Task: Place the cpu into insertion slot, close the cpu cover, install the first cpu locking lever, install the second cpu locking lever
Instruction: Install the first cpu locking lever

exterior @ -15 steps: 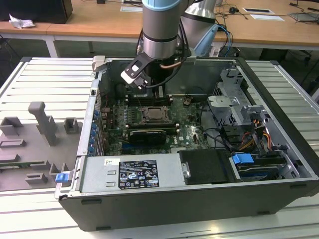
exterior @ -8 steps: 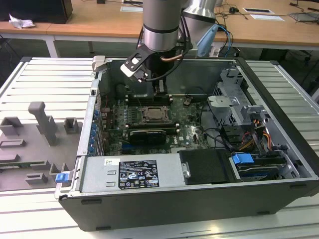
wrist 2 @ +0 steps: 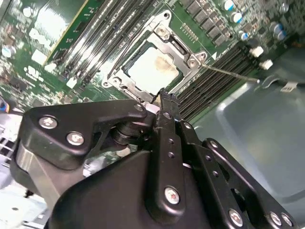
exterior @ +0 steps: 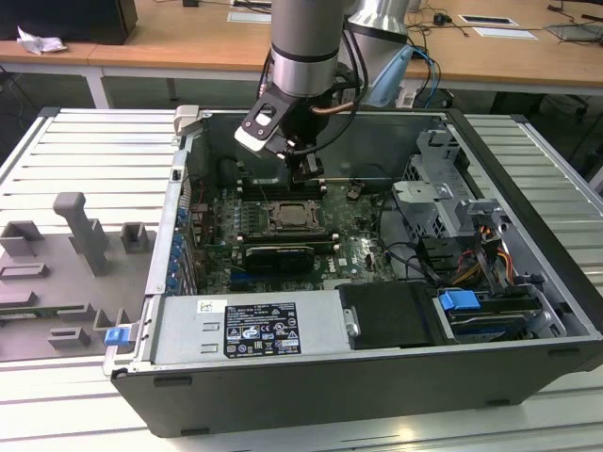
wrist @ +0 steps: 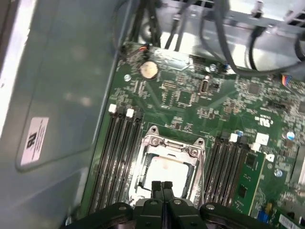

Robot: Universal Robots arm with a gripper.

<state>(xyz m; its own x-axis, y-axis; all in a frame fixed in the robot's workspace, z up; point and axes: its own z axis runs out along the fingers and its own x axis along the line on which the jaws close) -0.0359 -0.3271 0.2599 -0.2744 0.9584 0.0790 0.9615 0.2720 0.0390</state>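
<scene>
The fingers [wrist: 156,187], pressed together and holding nothing, hover just above the cpu [wrist 2: 152,69]. It sits in the insertion slot [exterior: 275,222] mid-motherboard [wrist: 190,95], with the cpu cover [wrist 2: 178,45] flat around it and one locking lever [wrist 2: 228,74] sticking outward.

arm [exterior: 301,47]: hanging down into the open case [exterior: 377,395]
gripper [exterior: 307,171]: right by the insertion slot [exterior: 292,217], far edge
exterior view's left: grey fixture blocks [exterior: 80,235]
</scene>
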